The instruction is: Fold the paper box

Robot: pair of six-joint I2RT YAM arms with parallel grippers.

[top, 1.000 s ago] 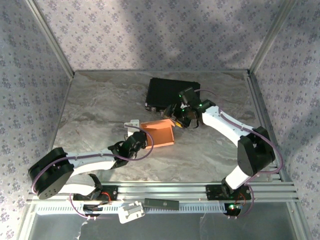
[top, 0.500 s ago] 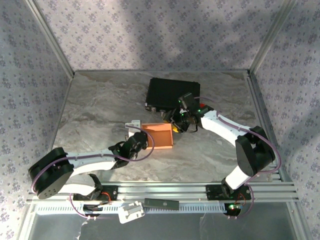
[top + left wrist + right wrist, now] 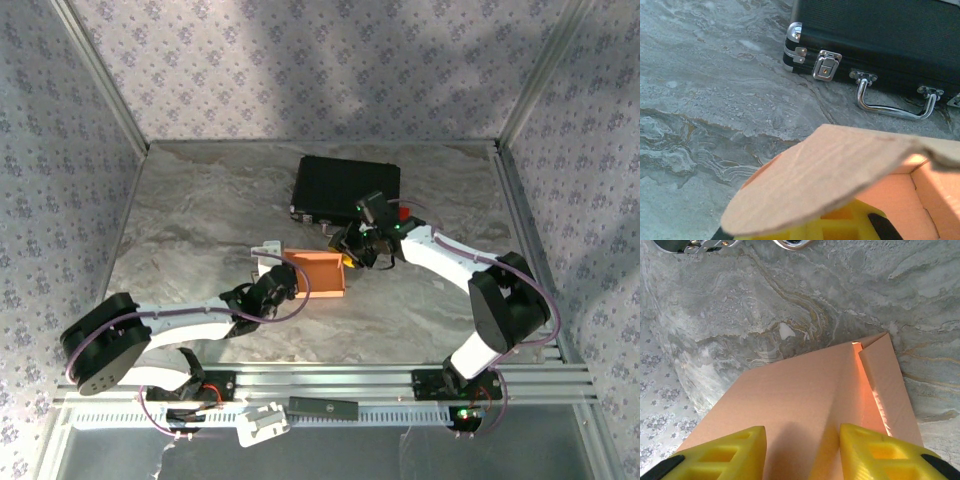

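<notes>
Either side of paper box point(image 3: 320, 278), arms bent inward

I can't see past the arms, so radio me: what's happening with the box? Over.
Left gripper shut on paper box flap. Right gripper open, astride a box panel. Box partly folded, top open. Black case beyond, not touching.

Rounded flap of the paper box point(image 3: 840, 170) up close, yellow fingers point(image 3: 832, 227) beneath it, latched black case point(image 3: 880, 35) behind on the marbled table point(image 3: 705, 100)
</notes>
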